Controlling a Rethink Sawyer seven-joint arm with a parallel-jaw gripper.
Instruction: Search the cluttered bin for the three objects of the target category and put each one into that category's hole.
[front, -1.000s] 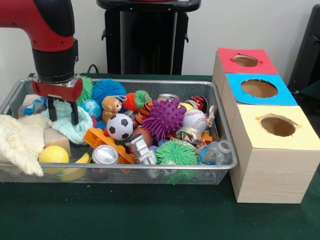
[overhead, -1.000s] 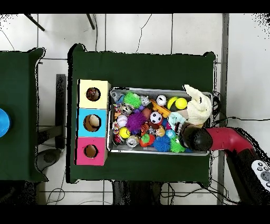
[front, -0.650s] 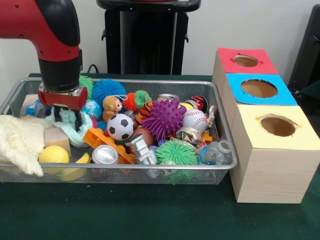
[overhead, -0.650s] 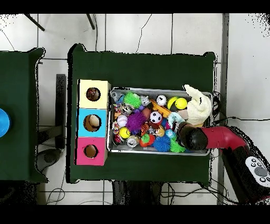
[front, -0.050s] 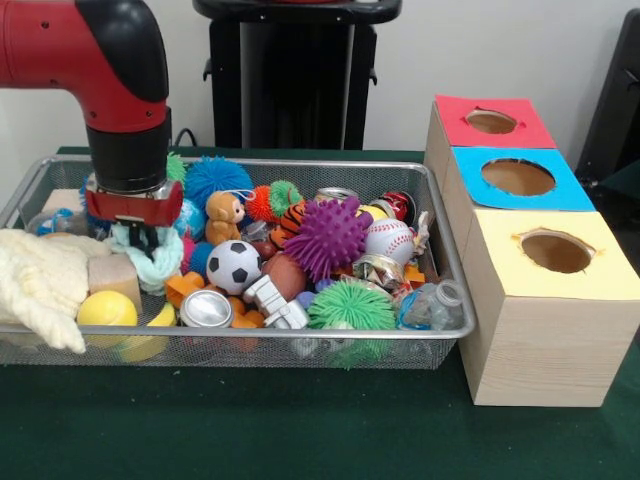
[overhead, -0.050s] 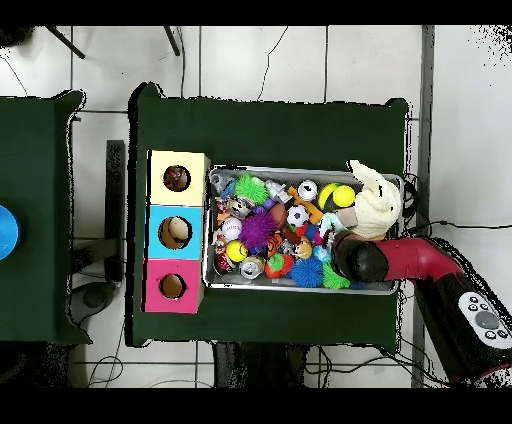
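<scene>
Mint-green cloth (front, -0.050s: 150, 262) bunched round claw (front, -0.050s: 140, 236) at left end of mesh bin (front, -0.050s: 440, 262); fingers buried in it, can't tell if closed on it. Cream cloth (front, -0.050s: 40, 285) drapes over bin's left rim. Soccer ball (front, -0.050s: 235, 266), purple spiky ball (front, -0.050s: 326, 238), baseball (front, -0.050s: 389, 240) mid-bin. Hole boxes beside bin on worktop (front, -0.050s: 250, 430): red (front, -0.050s: 492, 122), blue (front, -0.050s: 518, 177), yellow (front, -0.050s: 553, 252).

One wire bin (front, -0.050s: 445, 255) on the green surface (front, -0.050s: 300, 430) holds one soccer ball (front, -0.050s: 235, 265), one baseball (front, -0.050s: 389, 240), one teddy bear (front, -0.050s: 231, 213) and one purple spiky ball (front, -0.050s: 328, 238); one hole tops each of three wooden boxes (front, -0.050s: 540, 330).
</scene>
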